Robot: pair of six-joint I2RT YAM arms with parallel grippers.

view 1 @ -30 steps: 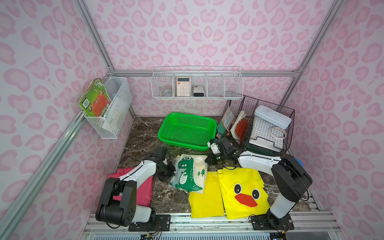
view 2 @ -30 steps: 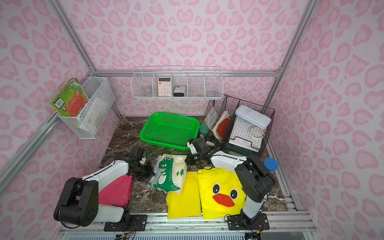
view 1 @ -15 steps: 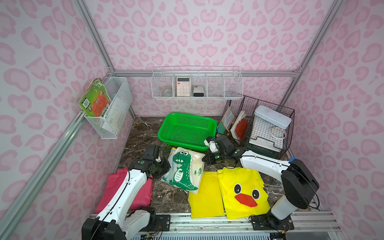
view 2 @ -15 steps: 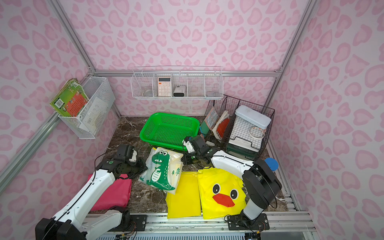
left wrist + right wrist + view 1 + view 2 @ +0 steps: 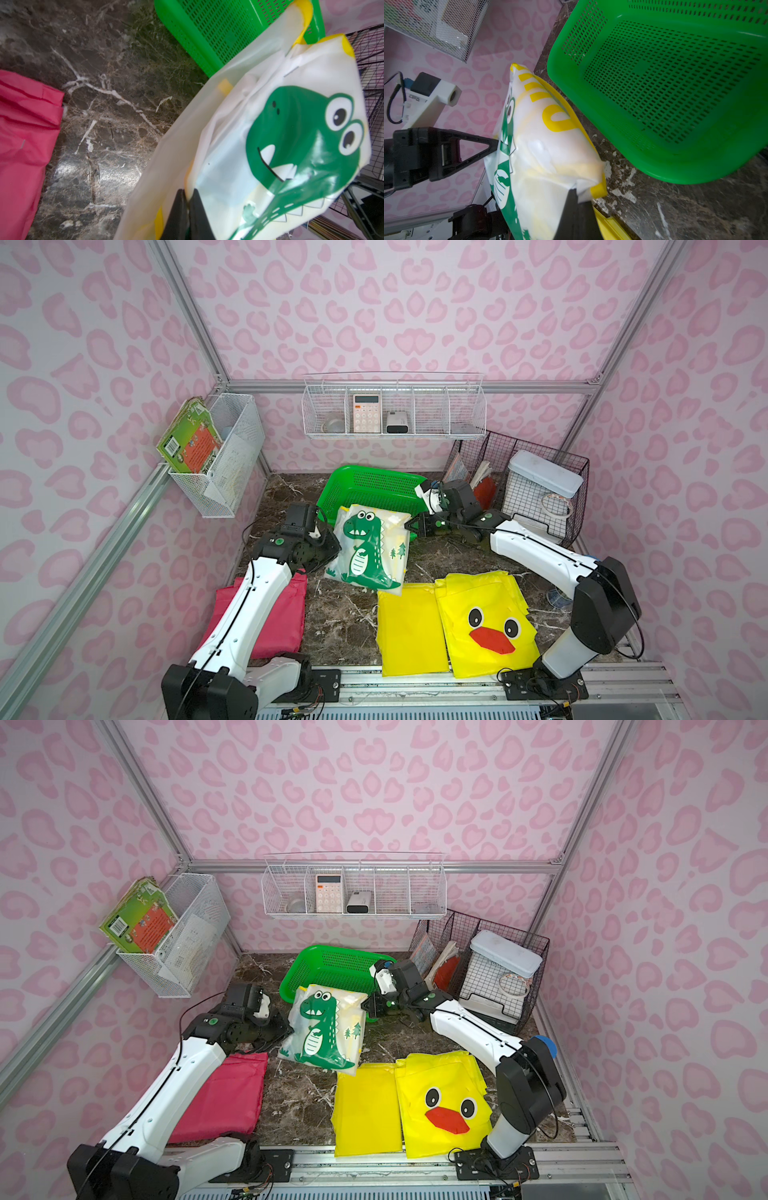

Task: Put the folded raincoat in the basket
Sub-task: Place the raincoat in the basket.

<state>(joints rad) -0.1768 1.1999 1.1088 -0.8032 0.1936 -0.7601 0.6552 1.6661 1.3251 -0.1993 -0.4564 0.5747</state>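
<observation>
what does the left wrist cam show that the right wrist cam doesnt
Only the left wrist view: the folded red raincoat and the dinosaur raincoat's printed face head-on. Only the right wrist view: the white wire wall basket, yellow lettering on the dinosaur raincoat's other side, and the left gripper seen from outside. Both: the green basket, the marble table, and the dinosaur raincoat pinched by that arm's shut gripper, the right gripper in its own view.

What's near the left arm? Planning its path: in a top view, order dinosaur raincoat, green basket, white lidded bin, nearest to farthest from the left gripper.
1. Dinosaur raincoat: in the left gripper's jaws.
2. Green basket: just behind it.
3. White lidded bin: far across, on the right.
</observation>
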